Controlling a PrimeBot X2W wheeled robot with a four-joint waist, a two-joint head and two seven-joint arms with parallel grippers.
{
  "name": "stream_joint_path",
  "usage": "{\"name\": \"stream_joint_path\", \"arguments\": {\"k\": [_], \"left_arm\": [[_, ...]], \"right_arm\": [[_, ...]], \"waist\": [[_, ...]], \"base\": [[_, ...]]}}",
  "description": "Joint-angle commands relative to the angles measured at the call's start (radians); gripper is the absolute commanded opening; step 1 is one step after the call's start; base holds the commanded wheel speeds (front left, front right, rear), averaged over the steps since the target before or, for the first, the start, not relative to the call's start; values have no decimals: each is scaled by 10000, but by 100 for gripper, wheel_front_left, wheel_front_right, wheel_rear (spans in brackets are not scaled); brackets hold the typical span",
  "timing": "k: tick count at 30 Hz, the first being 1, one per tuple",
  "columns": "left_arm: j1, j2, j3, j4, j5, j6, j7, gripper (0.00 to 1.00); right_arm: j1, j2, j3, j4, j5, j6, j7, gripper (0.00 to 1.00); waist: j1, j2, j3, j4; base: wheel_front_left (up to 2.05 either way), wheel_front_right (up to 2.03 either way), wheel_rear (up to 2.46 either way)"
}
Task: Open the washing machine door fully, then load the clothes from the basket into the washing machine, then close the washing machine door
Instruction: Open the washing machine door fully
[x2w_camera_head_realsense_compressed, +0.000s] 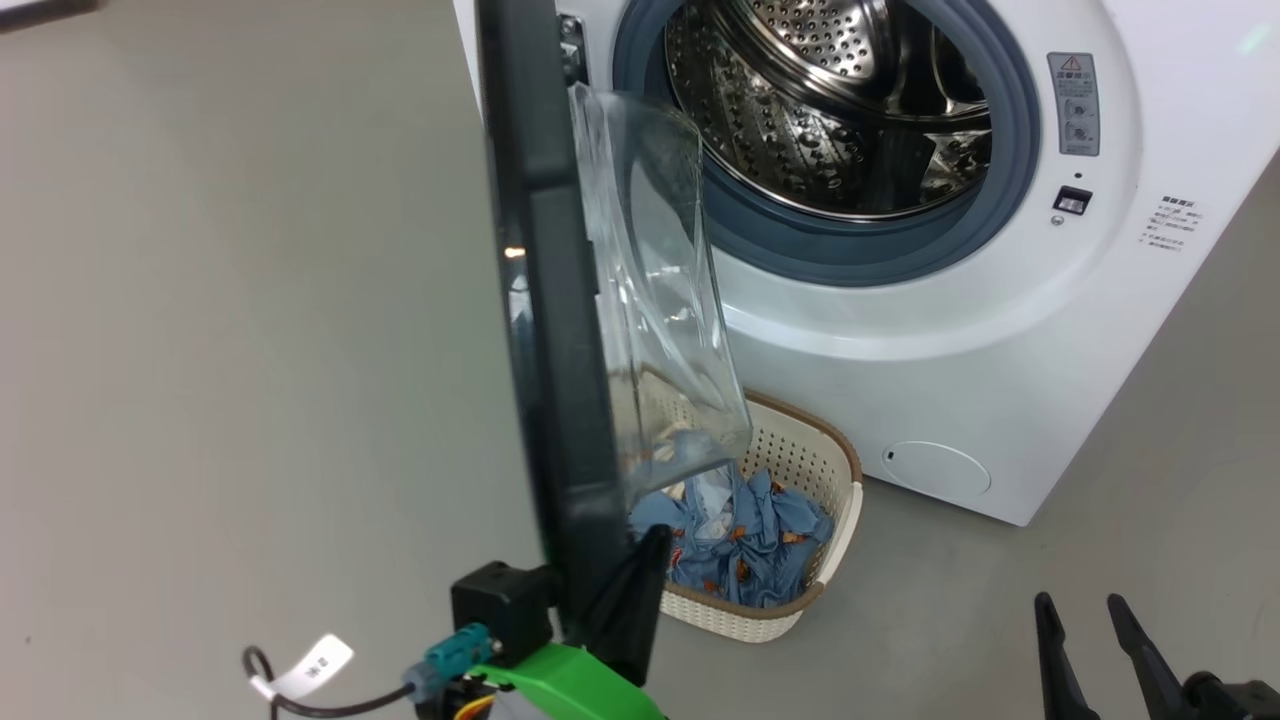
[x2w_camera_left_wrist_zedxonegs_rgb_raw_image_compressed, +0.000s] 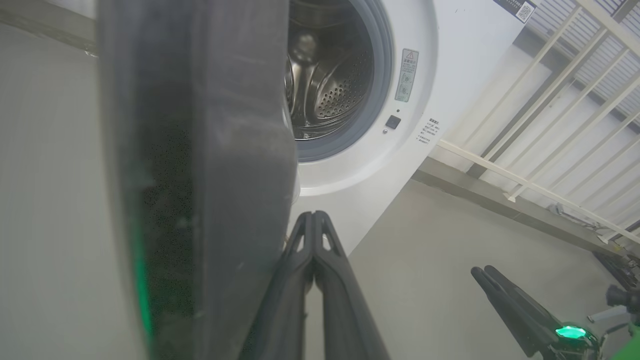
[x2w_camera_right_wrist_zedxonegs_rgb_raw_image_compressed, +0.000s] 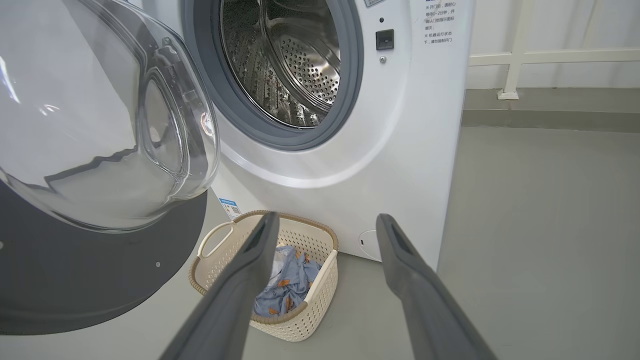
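Observation:
The white washing machine has its steel drum exposed. Its door stands open, edge-on to the head view, the clear glass bowl bulging right. Beside the door's lower inner edge, my left gripper is shut with nothing between its fingers. In the left wrist view its tips lie just right of the black ring; I cannot tell whether they touch it. The cream basket sits on the floor below the door, holding blue printed clothes. My right gripper hangs open, empty, aimed at the basket.
Grey floor lies all around. A small round white flap sits low on the machine's front. A white railing runs to the machine's right. A black cable with a white tag hangs by my left wrist.

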Motion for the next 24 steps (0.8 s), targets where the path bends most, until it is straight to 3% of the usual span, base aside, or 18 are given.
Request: {"name": "stream_joint_path", "arguments": {"k": [1,14,24], "left_arm": [[-470,252,651,-221,146,237,-104,0],[-186,904,2318,-129,42,1024,-941,0],[-646,1158,4132,1467,-526,1330,-1847,0]], "right_arm": [[-464,-133,326,-176,71,16,-120,100],[-911,-218,777,101,-134,16,-120,100],[-696,-427,734,105,-93,16,-120,100]], "waist": [[0,0,59,48],[0,0,251,200],[0,0,297,235]], "base": [[0,0,0],[0,0,0],[0,0,0]]}}
